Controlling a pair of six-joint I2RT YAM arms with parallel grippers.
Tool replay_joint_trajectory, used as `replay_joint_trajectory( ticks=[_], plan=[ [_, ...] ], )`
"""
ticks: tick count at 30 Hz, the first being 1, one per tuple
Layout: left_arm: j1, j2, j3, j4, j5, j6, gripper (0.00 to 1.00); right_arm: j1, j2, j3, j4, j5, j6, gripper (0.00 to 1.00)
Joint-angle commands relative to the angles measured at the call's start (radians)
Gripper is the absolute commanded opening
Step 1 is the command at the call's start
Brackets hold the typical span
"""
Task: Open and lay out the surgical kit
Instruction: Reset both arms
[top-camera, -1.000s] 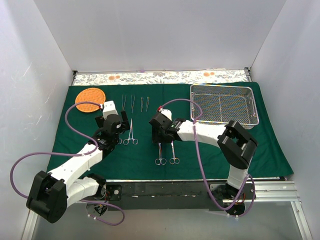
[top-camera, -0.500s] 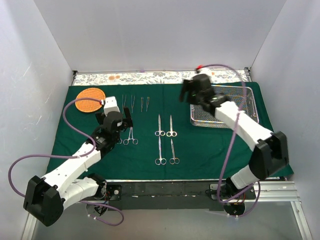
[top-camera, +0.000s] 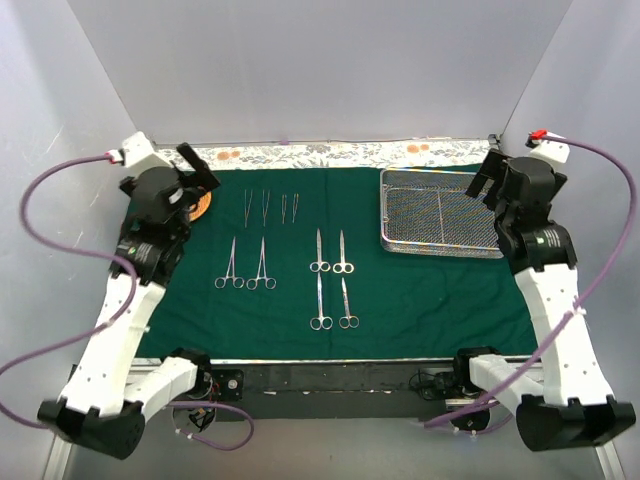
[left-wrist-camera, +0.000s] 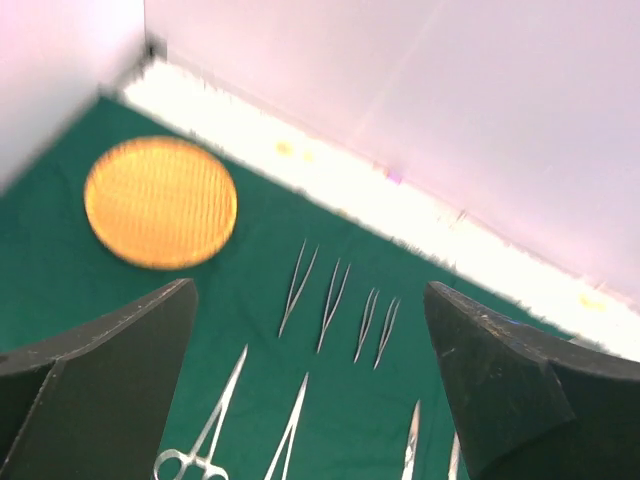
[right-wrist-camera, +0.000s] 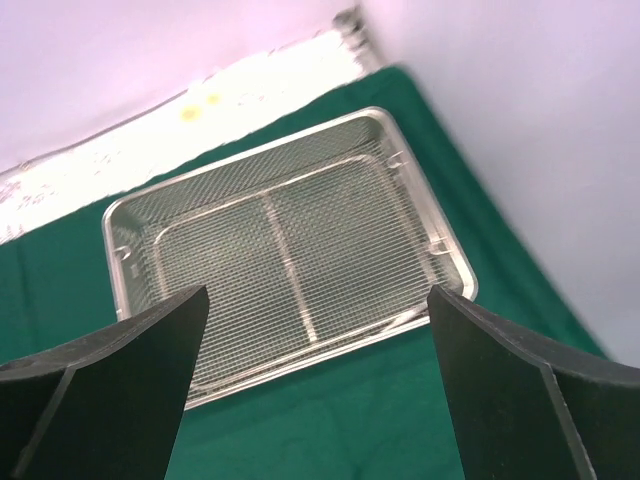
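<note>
top view: dark green cloth (top-camera: 420, 300) spread flat across the table, filling the middle of the frame. back strip of printed paper (top-camera: 330, 153) along the upper edge of the cloth; orange and grey motifs, too small to tell whether there is any writing.

wire-mesh tray (top-camera: 384, 210) sits on the cloth at upper right, long side parallel to the back edge. right wrist view shows a bar across the middle of the tray (right-wrist-camera: 110, 250) splitting it into two halves, with a small handle on its right end.

instruments lie on the cloth in rows, well apart from the tray:
- four tweezers (top-camera: 265, 207) side by side at upper centre-left, tips toward the back edge.
- two ring-handled forceps (top-camera: 261, 265) below them, rings toward the near edge.
- four more ring-handled pieces (top-camera: 319, 252) at centre in a two-by-two block.

orange woven basket (left-wrist-camera: 160, 202) at upper left of the cloth, left of the tweezers; in the top view it is mostly hidden behind the left arm.

left gripper (left-wrist-camera: 308, 290): fingers spread wide, nothing between them, held above the upper left corner of the cloth.

right gripper (right-wrist-camera: 318, 292): fingers spread wide, nothing between them, held above the right end of the tray.
</note>
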Motion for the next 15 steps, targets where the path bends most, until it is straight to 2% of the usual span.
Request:
replay_joint_trajectory(
  ticks=[1, 2, 6, 10, 15],
  plan=[
    [-0.002, -0.219, 0.086, 0.04, -0.045, 0.162, 0.98, 0.053, -0.086, 0.031, -0.018, 0.216, -0.105, 0.99],
    [-0.002, -0.25, 0.083, 0.072, -0.017, 0.254, 0.98, 0.061, -0.119, 0.026, -0.005, 0.225, -0.117, 0.99],
    [-0.002, -0.344, 0.074, 0.172, 0.035, 0.4, 0.98, 0.077, -0.202, -0.021, 0.061, 0.25, -0.171, 0.99],
    [0.0, -0.356, 0.072, 0.211, -0.034, 0.463, 0.98, 0.079, -0.268, -0.044, 0.114, 0.276, -0.199, 0.99],
    [-0.002, -0.387, 0.026, 0.275, -0.095, 0.508, 0.98, 0.079, -0.388, -0.125, 0.278, 0.271, -0.283, 0.99]
  ],
)
